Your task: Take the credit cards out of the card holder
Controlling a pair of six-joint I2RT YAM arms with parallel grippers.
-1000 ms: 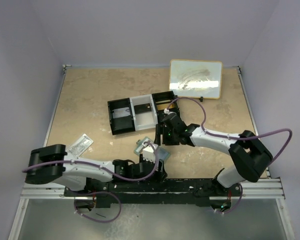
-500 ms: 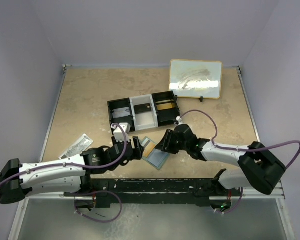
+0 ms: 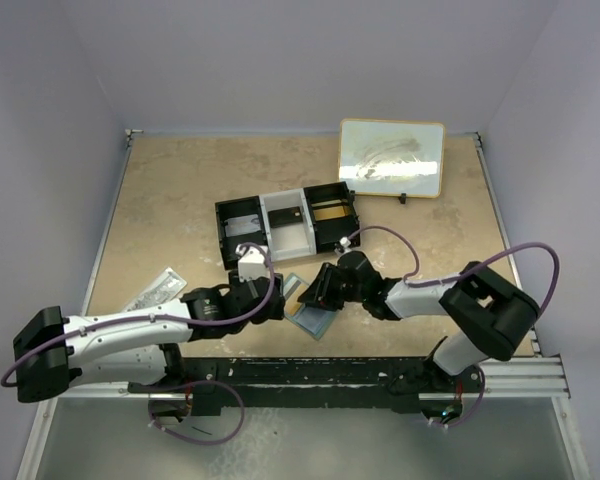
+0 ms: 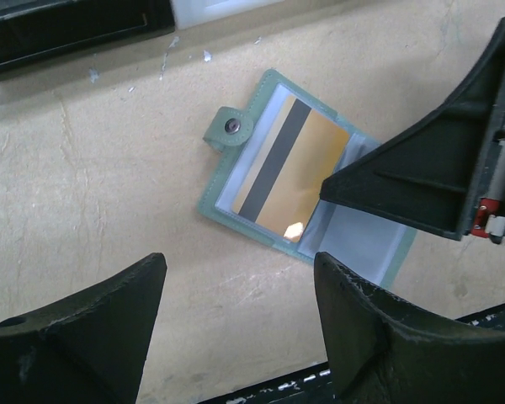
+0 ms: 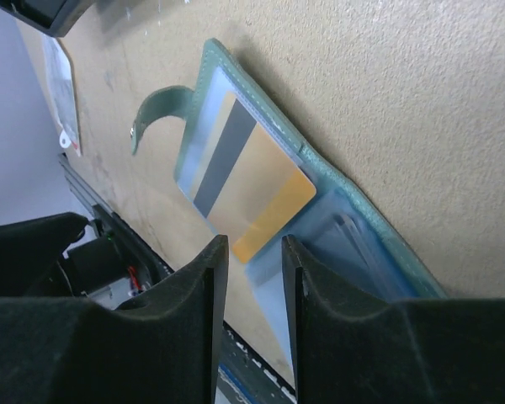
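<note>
The card holder (image 3: 311, 318) lies open on the table between both arms, grey-green outside and light blue inside (image 4: 366, 240). An orange-tan credit card (image 4: 293, 172) with a dark stripe lies on its left half, partly out of the pocket. My right gripper (image 5: 252, 241) hovers low over the holder (image 5: 366, 231), its jaws narrowed but still apart. The card's corner (image 5: 261, 189) sits just in front of that gap, with nothing pinched. My left gripper (image 4: 237, 263) is wide open over bare table just short of the holder, touching nothing.
A black-and-white three-compartment tray (image 3: 242, 228) stands just behind the holder. A framed board (image 3: 391, 157) leans at the back right. A clear packet (image 3: 155, 290) lies at the left. The black rail (image 3: 330, 372) runs along the near edge.
My right gripper shifted slightly sideways by the holder and its jaws narrowed. My left arm swung out from the near rail to the holder's left side, still open.
</note>
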